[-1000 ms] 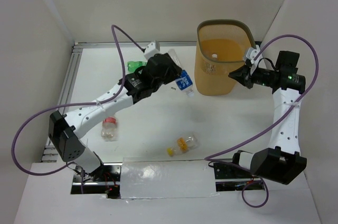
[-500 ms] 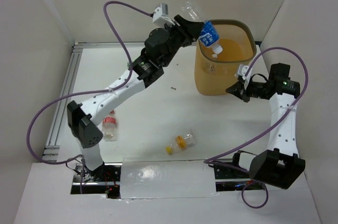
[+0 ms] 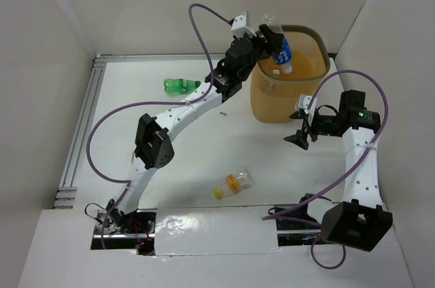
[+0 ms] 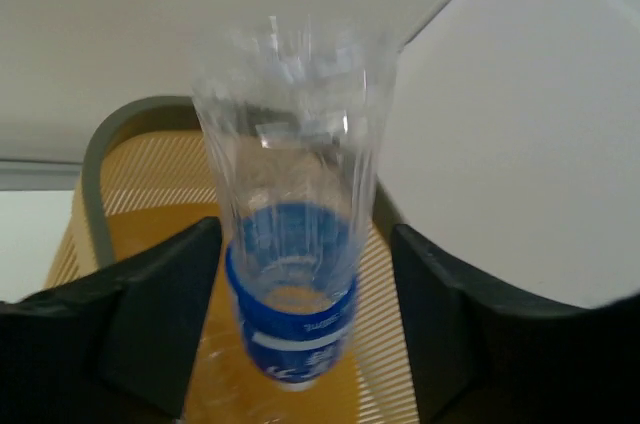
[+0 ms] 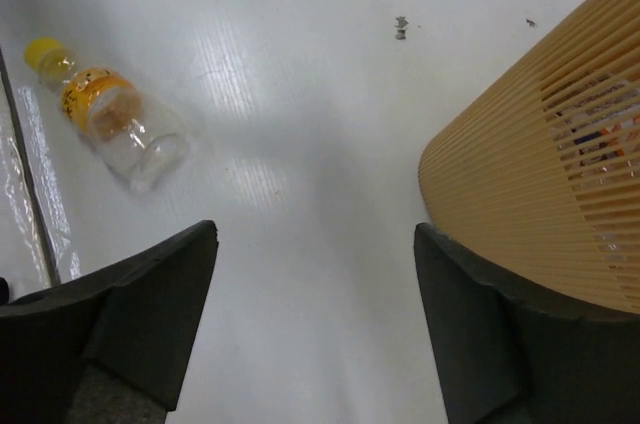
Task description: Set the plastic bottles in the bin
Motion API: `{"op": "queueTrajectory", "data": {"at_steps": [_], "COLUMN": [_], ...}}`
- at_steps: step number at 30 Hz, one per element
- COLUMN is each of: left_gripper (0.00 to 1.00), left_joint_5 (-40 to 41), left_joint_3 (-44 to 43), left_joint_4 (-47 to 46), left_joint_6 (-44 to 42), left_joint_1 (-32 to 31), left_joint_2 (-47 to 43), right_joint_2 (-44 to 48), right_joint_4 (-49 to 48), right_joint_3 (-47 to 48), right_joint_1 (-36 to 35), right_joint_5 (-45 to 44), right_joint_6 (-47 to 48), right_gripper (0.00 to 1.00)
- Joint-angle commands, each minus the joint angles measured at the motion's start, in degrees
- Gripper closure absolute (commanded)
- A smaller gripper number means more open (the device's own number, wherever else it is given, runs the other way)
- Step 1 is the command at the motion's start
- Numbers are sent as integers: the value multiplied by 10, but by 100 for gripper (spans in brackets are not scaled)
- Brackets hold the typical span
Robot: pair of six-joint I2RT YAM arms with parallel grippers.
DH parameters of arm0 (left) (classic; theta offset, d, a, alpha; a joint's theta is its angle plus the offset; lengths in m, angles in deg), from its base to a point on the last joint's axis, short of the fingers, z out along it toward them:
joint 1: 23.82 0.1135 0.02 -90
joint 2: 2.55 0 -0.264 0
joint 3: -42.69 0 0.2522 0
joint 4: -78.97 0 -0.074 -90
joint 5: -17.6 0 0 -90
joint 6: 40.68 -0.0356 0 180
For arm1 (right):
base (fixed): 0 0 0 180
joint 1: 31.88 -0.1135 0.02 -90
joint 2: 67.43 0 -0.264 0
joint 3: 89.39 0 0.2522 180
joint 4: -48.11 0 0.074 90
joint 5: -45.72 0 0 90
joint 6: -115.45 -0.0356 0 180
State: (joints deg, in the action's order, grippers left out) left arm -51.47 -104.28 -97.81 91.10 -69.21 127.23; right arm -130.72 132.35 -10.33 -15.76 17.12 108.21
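A clear plastic bottle with a blue label [image 3: 281, 53] [image 4: 292, 274] hangs neck-down over the mouth of the orange-tan bin [image 3: 319, 38] [image 4: 96, 149]. My left gripper [image 3: 271, 35] [image 4: 305, 236] is open around it, with a clear gap at the right finger. A green bottle [image 3: 178, 85] lies at the back left of the table. A yellow-capped bottle [image 3: 233, 184] [image 5: 115, 122] lies near the front middle. My right gripper [image 3: 298, 129] [image 5: 315, 236] hangs open and empty over the table beside the bin's near wall [image 5: 560, 184].
The left arm stretches diagonally across the table from its base [image 3: 119, 217] to the bin. Another bottle with an orange label [image 5: 612, 134] shows through the bin's slatted wall. White walls close in the back and both sides.
The left arm lifted the blue-label bottle off the table, swung it right over the bin, and its jaws opened. The right arm drew back from the bin and opened.
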Motion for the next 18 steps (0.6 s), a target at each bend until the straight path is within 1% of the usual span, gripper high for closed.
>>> {"op": "queueTrajectory", "data": {"at_steps": [1,2,3,5,6,7,8,9,10,11,12,13,14,15,16,17,18], "left_gripper": [17,15,9,5,2,2,1,1,0,0,0,0,0,0,0,0,0], "left_joint_5": [10,2,-5,-14,-24,-24,-24,-24,-24,-24,-24,-13,-4,17,32,45,58], "left_joint_3": [-36,-36,-31,-31,-31,-31,-19,-9,0,14,47,71,101,168,202,237,271], "left_joint_4": [-33,-33,-33,-33,-33,-33,-33,-33,-33,-33,-26,-20,-13,15,35,59,85], "left_joint_6": [-34,-34,-41,-47,-58,-64,-77,-85,-95,-107,-135,-147,-158,-176,-183,-183,-188], "left_joint_1": [0,0,0,0,0,0,0,0,0,0,0,0,0,0,0,0,0], "left_joint_2": [-4,-4,-11,-18,-26,-32,-40,-64,-80,-99,-121,-175,-208,-241,-275,-310,-377], "right_joint_2": [11,11,11,17,17,24,24,24,24,24,24,24,24,30,30,30,25], "right_joint_4": [25,31,31,38,38,18,1,-12,-30,-71,-94,-117,-174,-207,-237,-262,-295], "right_joint_3": [-18,-18,-33,-48,-67,-76,-86,-96,-114,-124,-133,-154,-164,-176,-199,-206,-206], "right_joint_1": [-8,-15,-15,-31,-50,-64,-101,-121,-144,-168,-224,-256,-287,-345,-370,-390,-405], "right_joint_5": [7,13,21,33,33,33,33,21,13,4,-9,-42,-59,-77,-107,-117,-123], "right_joint_6": [8,18,41,73,112,113,113,113,99,83,47,30,9,-40,-61,-74,-83], "right_gripper": [12,8,6,0,0,0,0,0,0,0,0,0,0,0,0,0,0]}}
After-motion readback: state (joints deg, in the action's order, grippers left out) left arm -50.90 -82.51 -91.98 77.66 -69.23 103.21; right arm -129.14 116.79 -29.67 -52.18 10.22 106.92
